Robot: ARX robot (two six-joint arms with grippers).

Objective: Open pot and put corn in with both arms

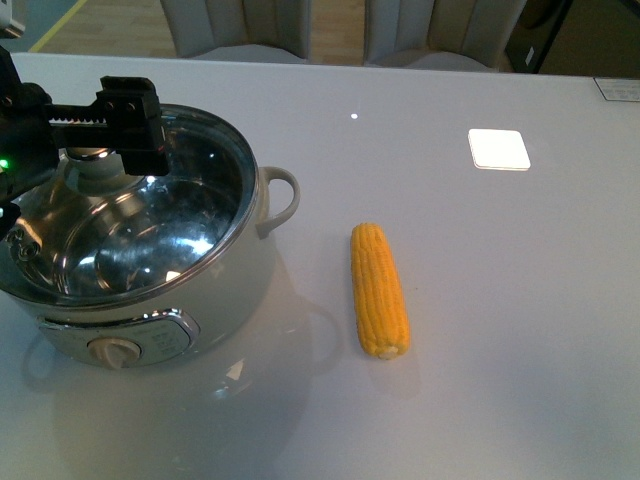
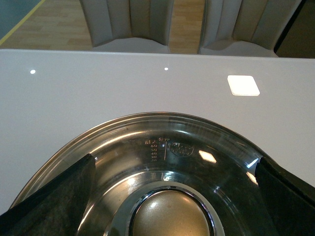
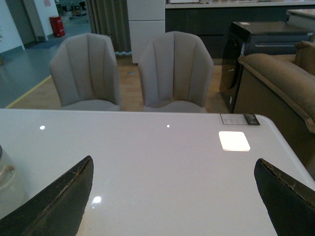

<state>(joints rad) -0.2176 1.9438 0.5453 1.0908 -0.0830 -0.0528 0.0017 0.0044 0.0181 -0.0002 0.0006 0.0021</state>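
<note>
Pot (image 1: 235, 290) at the left of the white table (image 1: 500, 350), dial panel facing the robot, glass lid (image 1: 170, 210) seated on the steel rim. Corn (image 1: 380, 290) lies flat on the table to the right of the pot, clear of the loop handle, pale stub end toward the robot.

Left arm (image 1: 25, 120) hangs over the lid. In its wrist view the two fingers (image 2: 59, 196) stand wide apart on either side of the lid knob (image 2: 170, 216), and the jaws hold nothing; whether they are level with the knob or above it cannot be told. Right arm is out of the front view. Its wrist view shows the fingers (image 3: 54, 201) spread wide with only bare table between them, so these jaws are empty too.

Step in hand, as judged: the opening of the pot, at the point just ahead of the grasp. The next move calls for the left jaws to close squarely on the knob and lift the lid straight up and aside. The right arm would then have to travel to the corn and take it across its middle.
</note>
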